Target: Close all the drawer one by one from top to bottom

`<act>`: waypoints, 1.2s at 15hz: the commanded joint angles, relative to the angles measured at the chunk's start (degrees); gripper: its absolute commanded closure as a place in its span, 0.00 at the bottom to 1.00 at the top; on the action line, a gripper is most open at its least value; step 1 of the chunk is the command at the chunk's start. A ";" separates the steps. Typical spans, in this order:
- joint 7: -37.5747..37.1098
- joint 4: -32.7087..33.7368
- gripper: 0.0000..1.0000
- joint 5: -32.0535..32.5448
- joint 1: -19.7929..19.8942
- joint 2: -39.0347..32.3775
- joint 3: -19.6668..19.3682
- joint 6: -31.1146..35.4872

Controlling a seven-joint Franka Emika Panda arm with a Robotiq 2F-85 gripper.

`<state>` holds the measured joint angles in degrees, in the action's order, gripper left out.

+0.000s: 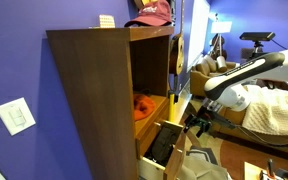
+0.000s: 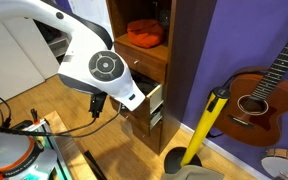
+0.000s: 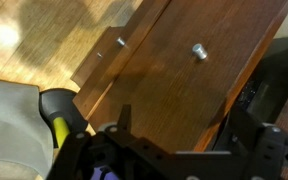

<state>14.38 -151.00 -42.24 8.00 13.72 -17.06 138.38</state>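
Observation:
The drawers sit at the bottom of a tall dark-brown cabinet (image 1: 89, 90) and stand pulled out in both exterior views (image 1: 166, 145) (image 2: 152, 100). In the wrist view a dark-brown drawer front (image 3: 184, 85) with a metal knob (image 3: 198, 50) fills the middle. A second front with its own knob (image 3: 121, 42) lies beside it. My gripper (image 3: 180, 125) is open, its two fingers spread wide just in front of the knobbed front, nothing between them. In an exterior view the gripper (image 1: 197, 122) hangs at the outer end of the pulled-out drawers.
The cabinet's open shelf holds an orange thing (image 1: 141, 105) (image 2: 144, 35). A yellow-handled plunger (image 2: 206, 125) (image 3: 59, 128) leans close beside the drawers. A guitar (image 2: 264, 85) stands against the purple wall. A red cap (image 1: 152, 12) lies on the cabinet top. The floor is wood (image 3: 34, 40).

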 commanded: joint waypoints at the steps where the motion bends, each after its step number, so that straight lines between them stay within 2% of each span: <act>1: 3.89 2.06 0.00 -5.97 -0.76 -3.51 0.38 0.68; 11: 16.21 6.39 0.00 -21.87 -0.62 -7.19 2.97 1.15; 18: 21.33 8.54 0.00 -28.55 -0.17 -9.45 4.63 0.72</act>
<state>33.08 -143.85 -67.42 7.45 5.98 -13.54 138.52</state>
